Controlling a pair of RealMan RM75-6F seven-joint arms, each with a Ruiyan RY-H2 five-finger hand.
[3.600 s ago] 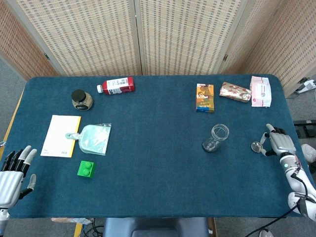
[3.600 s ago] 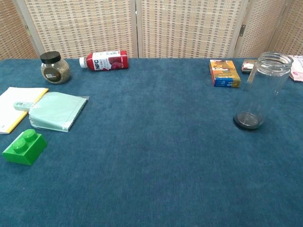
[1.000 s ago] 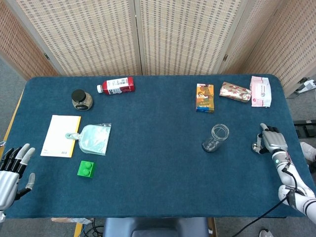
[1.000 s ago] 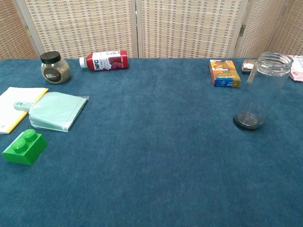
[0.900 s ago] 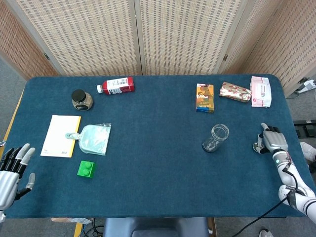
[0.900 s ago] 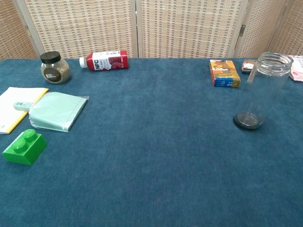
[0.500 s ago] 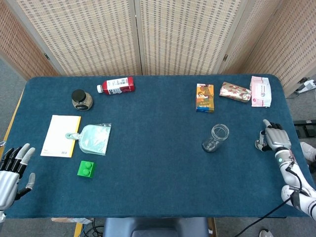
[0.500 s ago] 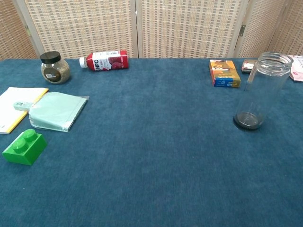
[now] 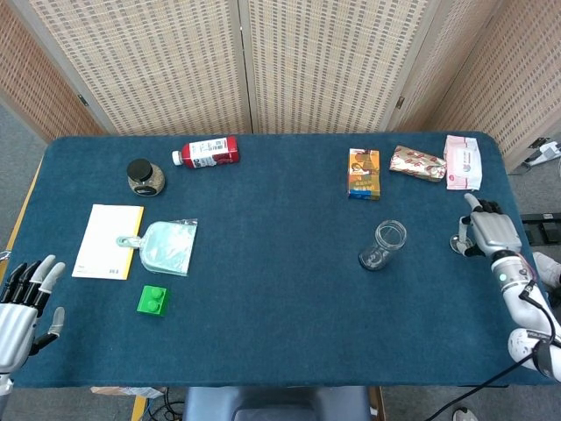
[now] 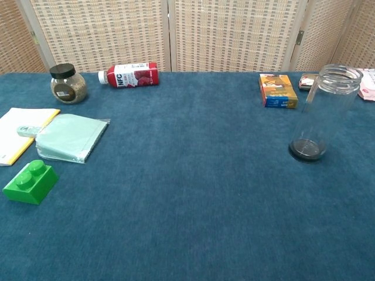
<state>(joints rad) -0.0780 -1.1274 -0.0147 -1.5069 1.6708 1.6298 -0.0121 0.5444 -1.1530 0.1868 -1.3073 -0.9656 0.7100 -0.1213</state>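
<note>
The small lid (image 9: 457,243) is sitting against the fingers (image 9: 474,230) of your right hand (image 9: 487,233), near the right edge of the blue table (image 9: 280,298). You are curling that hand around it, but whether the fingers are actually pinching it I cannot tell; the lid is mostly hidden behind them. What is showing looks like a small, round, greyish disc, lying flat or nearly so. It is likely light and stiff, with a smooth rim that could be slipping out of a loose pinch, so you are best taking it across the rim, between thumb and a finger.

Just to the left, apart from the hand, the clear glass jar (image 9: 383,245) is standing upright and open-mouthed; it is fragile and could tip if bumped. Farther back, the orange box (image 9: 364,174), the patterned pouch (image 9: 417,163) and the pink tissue pack (image 9: 462,161) are lying in a row.

Your left hand (image 9: 21,307) is hanging at the near left corner with fingers spread, holding nothing. Nearest to it are the green brick (image 9: 152,300) and the yellow notepad (image 9: 108,241).
</note>
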